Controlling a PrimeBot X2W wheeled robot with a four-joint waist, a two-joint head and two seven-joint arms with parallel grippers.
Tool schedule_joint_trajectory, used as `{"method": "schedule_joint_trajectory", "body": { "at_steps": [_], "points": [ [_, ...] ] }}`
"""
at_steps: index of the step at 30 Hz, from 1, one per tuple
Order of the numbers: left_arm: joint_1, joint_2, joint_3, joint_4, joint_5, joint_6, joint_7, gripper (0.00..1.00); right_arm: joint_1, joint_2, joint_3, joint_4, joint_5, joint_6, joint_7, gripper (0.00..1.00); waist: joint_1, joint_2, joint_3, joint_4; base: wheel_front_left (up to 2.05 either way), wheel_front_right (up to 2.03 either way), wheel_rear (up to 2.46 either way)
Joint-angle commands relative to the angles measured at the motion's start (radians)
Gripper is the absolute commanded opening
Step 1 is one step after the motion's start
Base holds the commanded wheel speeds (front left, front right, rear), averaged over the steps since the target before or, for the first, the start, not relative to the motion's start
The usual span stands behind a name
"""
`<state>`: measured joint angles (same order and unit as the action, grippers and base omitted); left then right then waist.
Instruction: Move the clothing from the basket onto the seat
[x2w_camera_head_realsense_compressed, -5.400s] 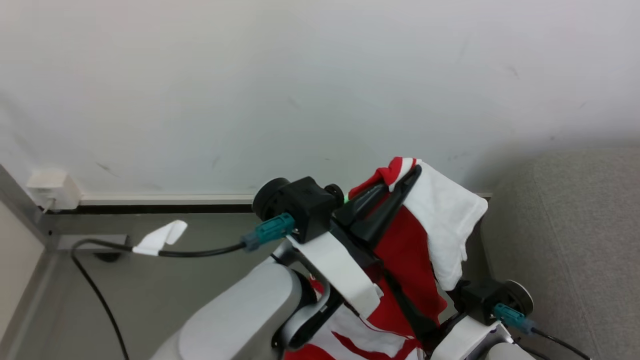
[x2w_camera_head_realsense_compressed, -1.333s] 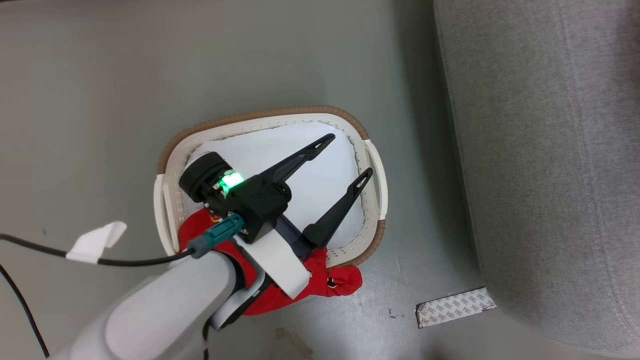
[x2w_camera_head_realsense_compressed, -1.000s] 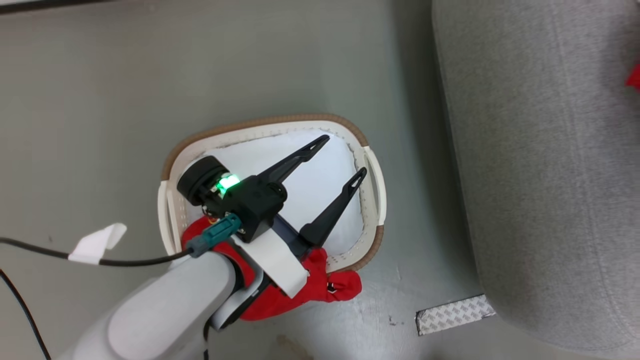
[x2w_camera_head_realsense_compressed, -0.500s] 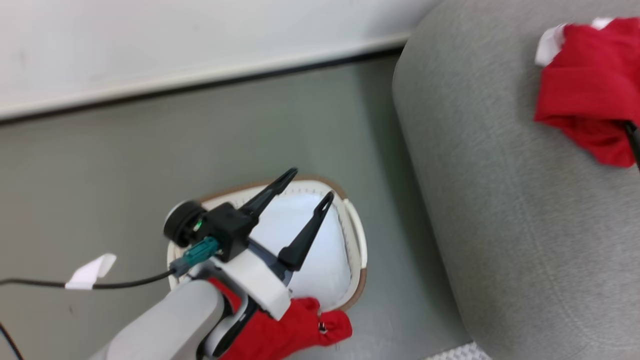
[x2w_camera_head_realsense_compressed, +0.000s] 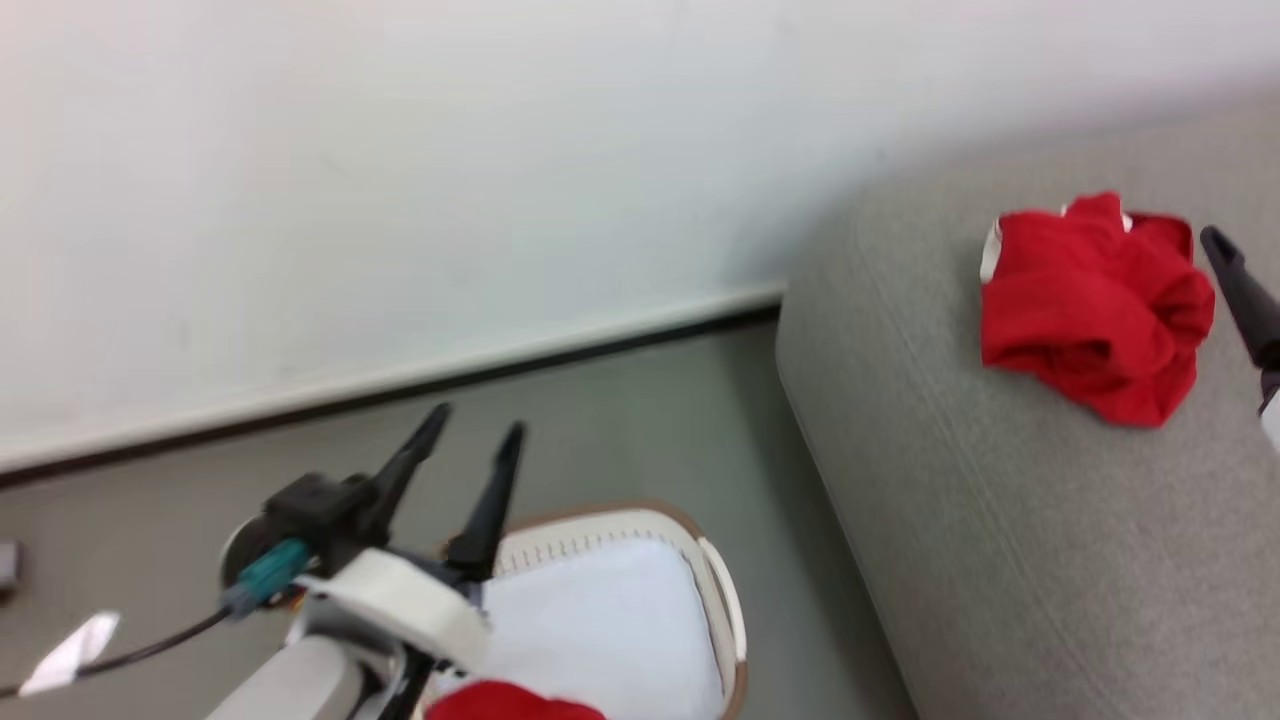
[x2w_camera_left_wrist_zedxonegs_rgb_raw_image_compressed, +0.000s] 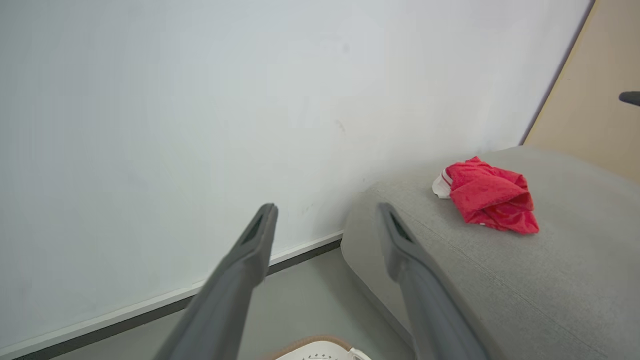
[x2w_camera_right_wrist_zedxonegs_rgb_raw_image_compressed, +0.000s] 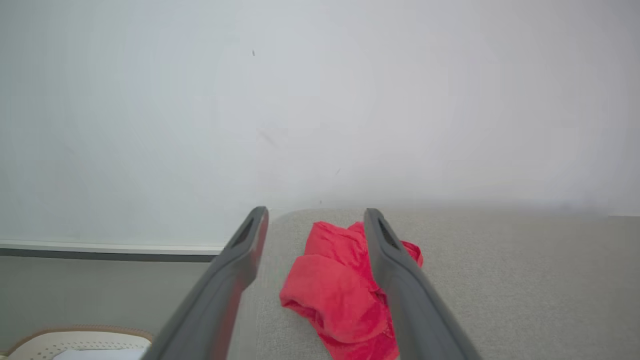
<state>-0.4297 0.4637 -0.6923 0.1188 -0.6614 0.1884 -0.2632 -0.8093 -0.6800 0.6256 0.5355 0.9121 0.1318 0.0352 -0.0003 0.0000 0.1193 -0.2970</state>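
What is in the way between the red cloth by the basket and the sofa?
Nothing visible. The red cloth lies at the near edge of the basket, and bare floor lies between it and the sofa.

Soft, matt red cloth, crumpled, with a white cloth edge: the clothing. Light-grey woven upholstery, matt and slightly rough: the seat. White perforated plastic under a brown woven rim: the basket, with a smooth white fabric liner. Matt dark plastic on the left end effector. Smooth, matt pale wall; smooth grey floor.
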Motion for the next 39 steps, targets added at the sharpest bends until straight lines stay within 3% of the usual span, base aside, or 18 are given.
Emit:
{"method": "schedule_joint_trajectory", "body": {
  "at_steps": [1, 7, 14, 20, 25, 26, 33, 39],
  "points": [
    [0.052, 0.005, 0.039, -0.013, -0.016, 0.018, -0.001, 1.0, 0.049, -0.001, -0.011, -0.026, 0.015, -0.002, -0.03, 1.0, 0.0003, 0.0, -0.095, 0.042, 0.0, 0.0, 0.0],
    [0.19, 0.002, 0.183, -0.057, 0.019, 0.077, -0.001, 1.0, 0.197, 0.054, -0.088, -0.103, 0.024, -0.002, -0.165, 1.0, 0.0003, 0.0, -0.139, 0.094, 0.0, 0.0, 0.0],
    [0.343, -0.047, 0.328, -0.071, 0.069, 0.087, -0.001, 1.0, 0.396, 0.159, -0.217, -0.158, -0.074, -0.002, -0.28, 1.0, 0.0003, 0.0, -0.174, 0.138, 0.0, 0.0, 0.0],
    [0.443, -0.136, 0.447, -0.078, 0.169, 0.034, -0.001, 1.0, 0.58, 0.303, -0.381, -0.254, -0.203, -0.002, -0.3, 1.0, 0.0003, 0.0, -0.175, 0.165, 0.0, 0.0, 0.0],
    [0.507, -0.229, 0.555, -0.092, 0.276, -0.035, -0.001, 1.0, 0.711, 0.433, -0.506, -0.358, -0.335, -0.002, -0.3, 1.0, 0.0003, 0.0, -0.163, 0.18, 0.0, 0.0, 0.0],
    [0.507, -0.229, 0.555, -0.092, 0.276, -0.035, -0.001, 1.0, 0.711, 0.433, -0.506, -0.358, -0.335, -0.002, -0.3, 1.0, 0.0003, 0.0, -0.163, 0.18, 0.0, 0.0, 0.0],
    [0.555, -0.343, 0.671, -0.071, 0.394, -0.144, -0.001, 1.0, 0.812, 0.529, -0.535, -0.427, -0.512, -0.002, -0.299, 1.0, 0.0003, 0.0, -0.15, 0.188, 0.0, 0.0, 0.0],
    [0.548, -0.387, 0.722, -0.043, 0.451, -0.207, -0.001, 1.0, 0.806, 0.555, -0.53, -0.431, -0.538, -0.002, -0.299, 1.0, 0.0003, 0.0, -0.146, 0.176, 0.0, 0.0, 0.0]
  ]
}}
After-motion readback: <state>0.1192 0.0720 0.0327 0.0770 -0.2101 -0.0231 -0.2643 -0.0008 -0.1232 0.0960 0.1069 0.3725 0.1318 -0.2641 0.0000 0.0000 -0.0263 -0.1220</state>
